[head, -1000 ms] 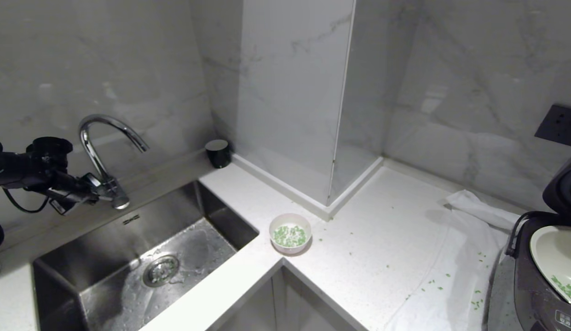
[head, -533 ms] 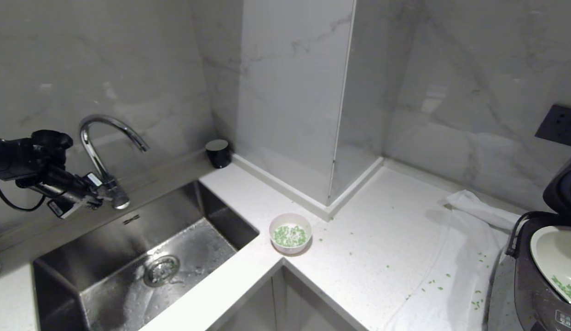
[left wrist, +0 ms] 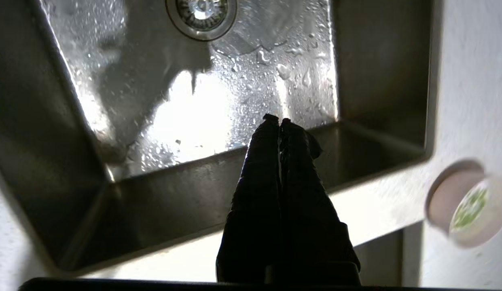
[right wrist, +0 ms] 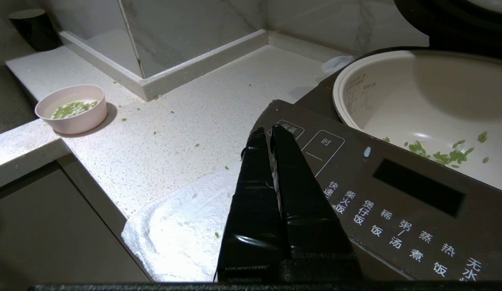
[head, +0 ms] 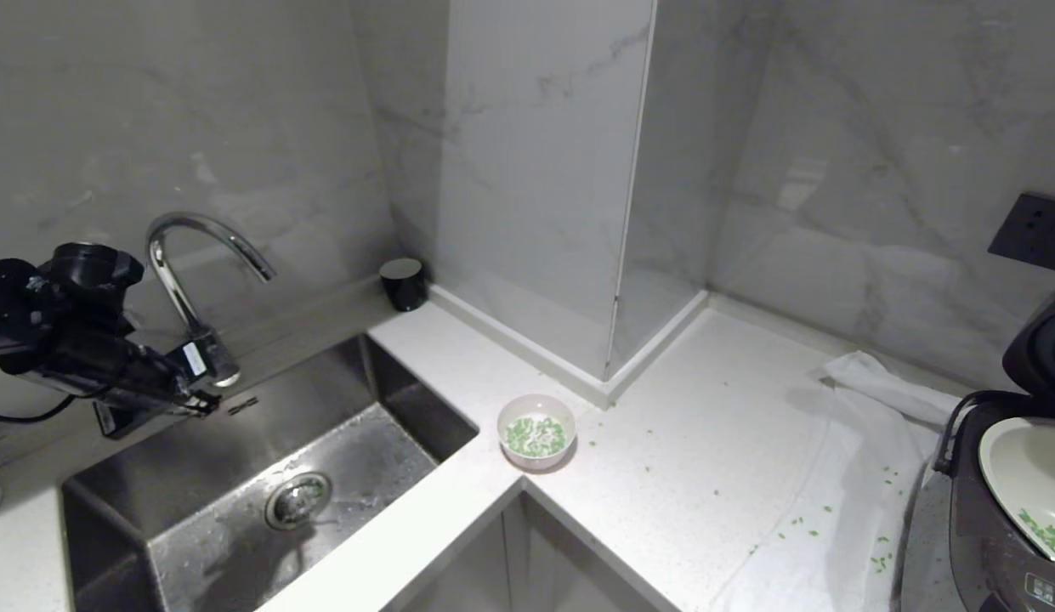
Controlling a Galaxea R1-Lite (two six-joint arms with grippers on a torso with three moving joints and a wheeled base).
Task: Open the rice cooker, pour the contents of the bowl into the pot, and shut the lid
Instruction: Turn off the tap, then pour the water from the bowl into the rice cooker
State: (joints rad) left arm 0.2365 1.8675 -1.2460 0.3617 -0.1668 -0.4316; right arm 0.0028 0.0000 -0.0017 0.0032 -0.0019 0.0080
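Note:
The small pink bowl point(head: 536, 459) stands on the white counter by the sink's corner, with green contents point(head: 536, 435) inside. At the right edge sits the dark rice cooker point(head: 986, 544), its lid point(head: 1033, 348) raised and its white pot point(head: 1016, 463) holding some green bits. My left gripper point(head: 206, 399) hangs shut and empty above the sink's back edge, far left of the bowl point(left wrist: 439, 198). My right gripper point(right wrist: 267, 130) is shut and empty over a corner of the cooker's button panel point(right wrist: 396, 194), beside the pot point(right wrist: 416, 97).
A chrome faucet point(head: 187, 255) rises just behind my left gripper, above the wet steel sink point(head: 263, 476). A black cup point(head: 403, 282) stands in the back corner. A white cloth point(head: 850, 476) lies beside the cooker, with green bits scattered on it and the counter. A wall socket point(head: 1033, 229) is at right.
My left arm has risen and swung forward from beside the faucet, so its shut gripper now sits higher, over the sink's edge. The bowl and the cooker have not moved.

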